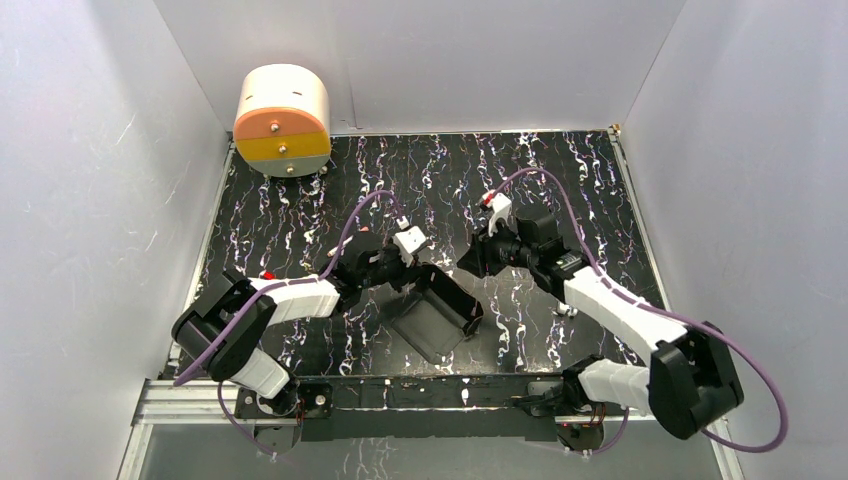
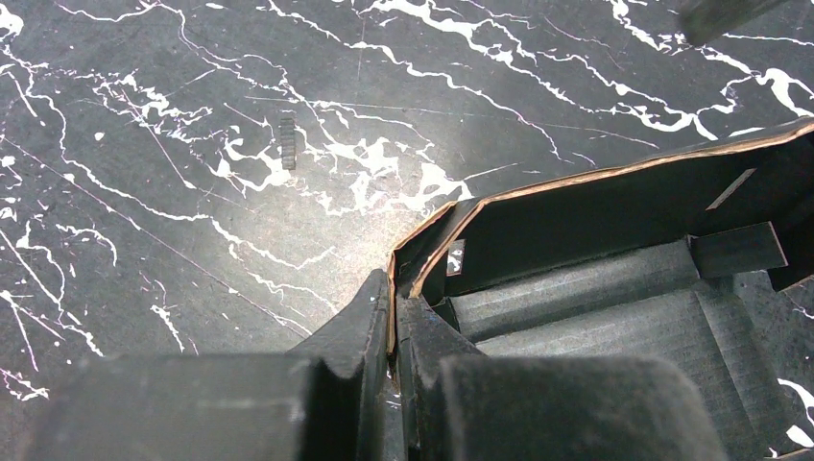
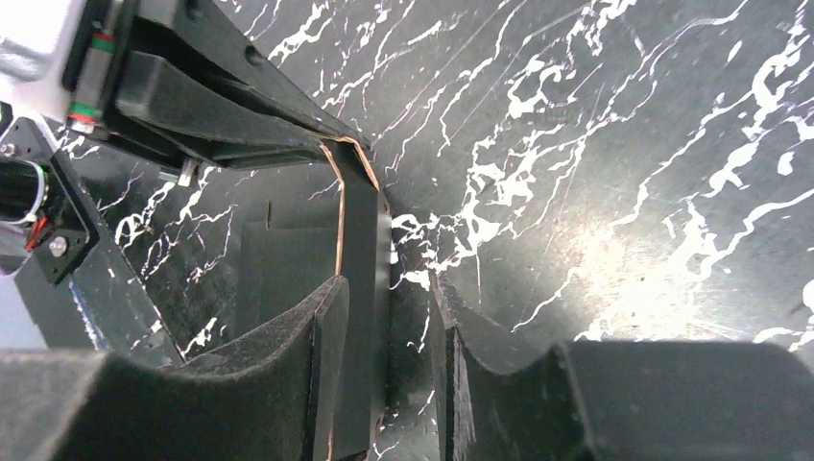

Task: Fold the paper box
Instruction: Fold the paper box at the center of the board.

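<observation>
The paper box is a matte black card tray, half raised, lying on the marbled table between the two arms. My left gripper is shut on the thin edge of the box's wall at a corner; in the left wrist view the paper box wall leaves my left gripper and runs off to the right. My right gripper is at the far right side of the box. In the right wrist view my right gripper stands open short of a box wall, which lies beyond the fingers and touches neither.
A cream cylinder with an orange and yellow face stands at the back left corner. White walls close in the table on three sides. A metal rail runs along the near edge. A small dark scrap lies on the table.
</observation>
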`<state>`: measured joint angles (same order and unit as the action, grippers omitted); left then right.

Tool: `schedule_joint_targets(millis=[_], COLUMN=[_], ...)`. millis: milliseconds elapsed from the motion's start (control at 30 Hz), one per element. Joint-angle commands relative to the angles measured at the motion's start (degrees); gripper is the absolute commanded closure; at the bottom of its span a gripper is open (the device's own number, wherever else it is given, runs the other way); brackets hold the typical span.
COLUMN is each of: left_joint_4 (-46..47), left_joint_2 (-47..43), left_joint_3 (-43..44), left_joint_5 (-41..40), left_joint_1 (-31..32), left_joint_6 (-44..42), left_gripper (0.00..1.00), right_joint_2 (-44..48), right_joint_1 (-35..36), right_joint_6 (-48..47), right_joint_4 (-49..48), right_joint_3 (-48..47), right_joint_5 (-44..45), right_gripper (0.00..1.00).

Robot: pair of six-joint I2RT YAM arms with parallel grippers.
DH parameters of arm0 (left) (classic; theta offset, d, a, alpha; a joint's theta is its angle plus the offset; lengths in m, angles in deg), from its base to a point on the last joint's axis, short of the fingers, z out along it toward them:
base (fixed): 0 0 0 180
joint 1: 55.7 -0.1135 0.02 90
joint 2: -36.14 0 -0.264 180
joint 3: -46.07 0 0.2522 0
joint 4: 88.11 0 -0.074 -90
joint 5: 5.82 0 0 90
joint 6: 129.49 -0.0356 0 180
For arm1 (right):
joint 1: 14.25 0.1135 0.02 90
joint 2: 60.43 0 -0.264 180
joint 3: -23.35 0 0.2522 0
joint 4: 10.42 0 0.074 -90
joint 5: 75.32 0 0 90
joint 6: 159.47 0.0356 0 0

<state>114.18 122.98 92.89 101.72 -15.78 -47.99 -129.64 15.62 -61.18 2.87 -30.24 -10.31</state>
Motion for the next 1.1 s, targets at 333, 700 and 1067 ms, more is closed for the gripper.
schedule_joint_targets(millis=[333, 700, 1067], left_joint_4=[2.7, 3.3, 4.5], left_joint_2=[1.0, 0.6, 2.6], left_joint_3=[1.0, 0.8, 1.6], left_joint_5=[-2.1, -2.2, -4.1], left_joint_1=[-0.1, -0.1, -0.1], left_joint_6=[-1.1, -0.8, 0.5], left_gripper=[1.00, 1.00, 1.00], right_joint_2=[7.0, -1.9, -3.5], right_joint_1=[19.7, 27.9, 34.0], right_joint_6=[-17.3, -19.5, -24.5], right_joint_4=[2.7, 5.3, 1.8], right_joint_3=[1.2, -1.5, -1.0], right_joint_5=[31.3, 44.4, 57.7], right_gripper=[0.53, 0.59, 0.87])
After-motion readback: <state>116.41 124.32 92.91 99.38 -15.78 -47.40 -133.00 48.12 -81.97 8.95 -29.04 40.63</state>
